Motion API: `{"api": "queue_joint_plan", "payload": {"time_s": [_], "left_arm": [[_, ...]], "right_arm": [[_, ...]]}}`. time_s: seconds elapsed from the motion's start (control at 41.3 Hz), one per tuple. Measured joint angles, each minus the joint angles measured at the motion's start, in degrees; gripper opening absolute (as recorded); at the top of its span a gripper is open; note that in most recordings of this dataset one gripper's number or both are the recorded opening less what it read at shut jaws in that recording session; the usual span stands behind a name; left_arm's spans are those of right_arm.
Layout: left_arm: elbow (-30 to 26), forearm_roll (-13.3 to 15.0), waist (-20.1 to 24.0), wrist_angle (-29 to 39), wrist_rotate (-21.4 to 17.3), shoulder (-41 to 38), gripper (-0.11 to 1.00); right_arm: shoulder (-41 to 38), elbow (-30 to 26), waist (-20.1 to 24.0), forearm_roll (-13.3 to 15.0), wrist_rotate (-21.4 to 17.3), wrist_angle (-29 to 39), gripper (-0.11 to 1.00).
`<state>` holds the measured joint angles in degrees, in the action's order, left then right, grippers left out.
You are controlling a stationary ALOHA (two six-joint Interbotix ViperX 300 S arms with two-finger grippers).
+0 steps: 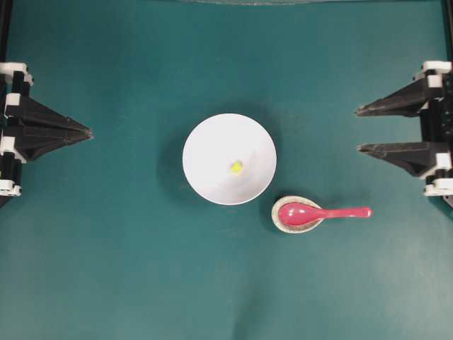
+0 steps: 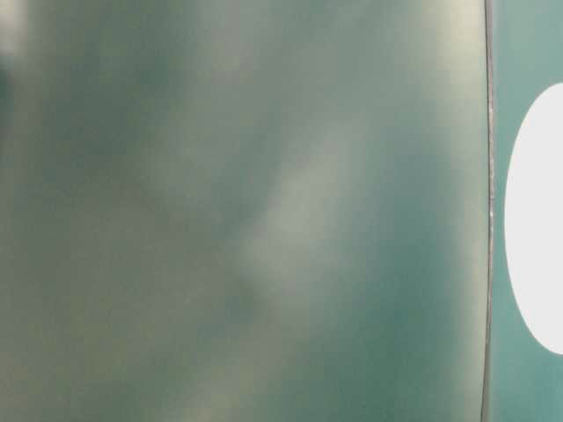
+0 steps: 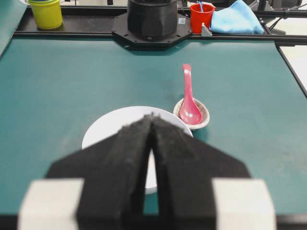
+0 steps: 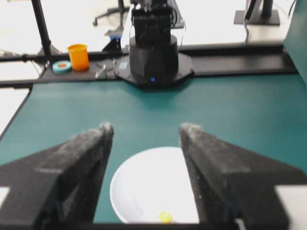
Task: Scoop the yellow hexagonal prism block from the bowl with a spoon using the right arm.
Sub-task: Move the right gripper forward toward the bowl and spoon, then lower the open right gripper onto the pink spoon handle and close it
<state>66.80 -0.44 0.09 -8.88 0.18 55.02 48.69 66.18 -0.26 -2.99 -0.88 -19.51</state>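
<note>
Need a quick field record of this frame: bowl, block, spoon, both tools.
bowl: white bowl, mid-table, upright
block: yellow block inside the bowl, right of its centre
spoon: pink-red spoon, scoop lying in the speckled spoon rest, handle pointing toward the right arm's side
right tool: right tool open, empty, at the table's right edge
left tool: left tool shut, empty, at the left edge

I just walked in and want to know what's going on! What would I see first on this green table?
First you'd spot the big white bowl in the middle, with a tiny yellow block inside. Just beside it, a shiny pink spoon lies with its scoop in a small speckled dish. At the right edge, the right gripper is moving, open.
</note>
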Motion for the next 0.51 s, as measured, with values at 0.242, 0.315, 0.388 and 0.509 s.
{"api": "queue_joint_plan", "payload": {"time_s": [0.242,0.315,0.388,0.509], "left_arm": [[0.00,0.09,0.00,0.00,0.09,0.09,0.01],[0.00,0.00,0.00,0.00,0.09,0.09,0.01],[0.00,0.00,0.00,0.09,0.00,0.09,0.01],[0.00,0.09,0.00,0.35,0.09,0.00,0.01]], "right_arm": [[-7.03,2.72,-0.09,-0.88,-0.26,-7.91,0.61],[-9.14,4.57,0.00,-0.97,-0.35,-10.63,0.61],[-11.60,6.33,0.53,-1.05,-0.44,-13.71,0.61],[-16.08,9.49,2.20,-1.14,-0.44,-20.83,0.61]]}}
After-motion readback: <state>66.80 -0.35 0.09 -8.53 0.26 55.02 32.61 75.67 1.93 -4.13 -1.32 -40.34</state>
